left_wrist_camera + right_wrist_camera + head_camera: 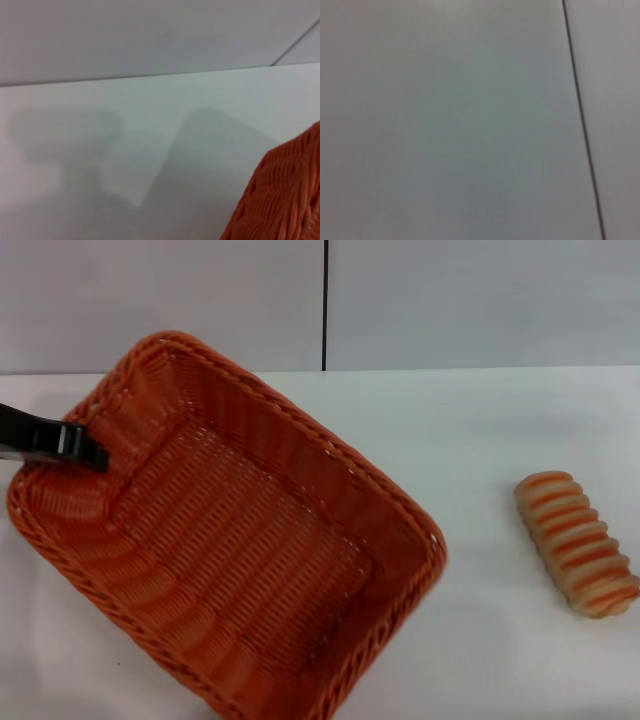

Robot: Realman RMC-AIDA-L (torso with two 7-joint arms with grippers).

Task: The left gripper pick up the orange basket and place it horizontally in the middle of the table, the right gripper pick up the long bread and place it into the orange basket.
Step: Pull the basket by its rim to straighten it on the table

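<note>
The orange basket (240, 540) fills the left and middle of the head view, turned diagonally, with one corner pointing to the far left and one to the near right. My left gripper (88, 450) comes in from the left and is shut on the basket's left short wall at the rim. A corner of the orange basket (280, 200) also shows in the left wrist view, to the right of shadows on the table. The long bread (577, 542) lies on the white table (480, 430) at the right, well apart from the basket. My right gripper is out of view.
A pale wall with a dark vertical seam (325, 305) stands behind the table's far edge. Bare tabletop lies between the basket and the bread. The right wrist view shows only a pale surface with a dark line (582, 125).
</note>
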